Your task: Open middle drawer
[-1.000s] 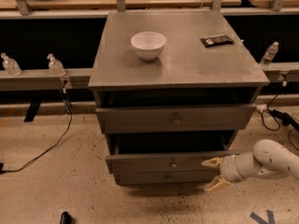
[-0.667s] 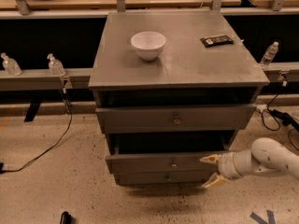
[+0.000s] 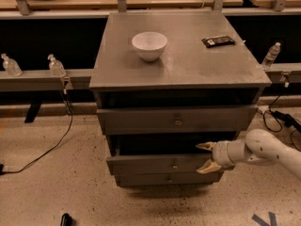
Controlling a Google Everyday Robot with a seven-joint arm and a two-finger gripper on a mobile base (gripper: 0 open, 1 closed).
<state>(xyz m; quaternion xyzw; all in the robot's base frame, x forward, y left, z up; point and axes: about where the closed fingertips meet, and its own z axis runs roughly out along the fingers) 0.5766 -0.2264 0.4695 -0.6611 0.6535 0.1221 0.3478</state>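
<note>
— Down at the right end of the drawer fronts, what is the hand point(image 3: 203, 158) of the rounded white robot arm point(image 3: 268, 149) doing?

— Its two cream-coloured fingers point(image 3: 205, 168) are spread wide and point left. One tip sits above the top edge of the grey, flat-fronted middle drawer point(image 3: 150, 165). The other lies low in front of it, so the hand straddles the right part of that front. It has hold of nothing. Whether a tip touches the front, I cannot tell.

— And the drawer itself?

— It is the second of three in the grey, box-shaped table point(image 3: 188, 69). Its front stands a little forward of the body, with a dark gap above it. Its small round knob point(image 3: 175, 165) is at the centre, well left of the hand.

— The other two?

— The taller grey top drawer point(image 3: 141, 120) is above, also with a dark gap over it. The narrow grey lowest drawer point(image 3: 160, 179) sits just below the middle one.

— On top?

— A round white bowl point(image 3: 149, 45) stands upright near the middle. A flat black packet point(image 3: 218, 41) lies toward the right rear, well apart from it.

— Around it?

— Small clear plastic bottles point(image 3: 56, 66) stand on a grey rail point(image 3: 28, 79) behind, two at left and one at right. A thin black cable point(image 3: 51, 147) trails over the speckled floor point(image 3: 56, 192) at left.
</note>
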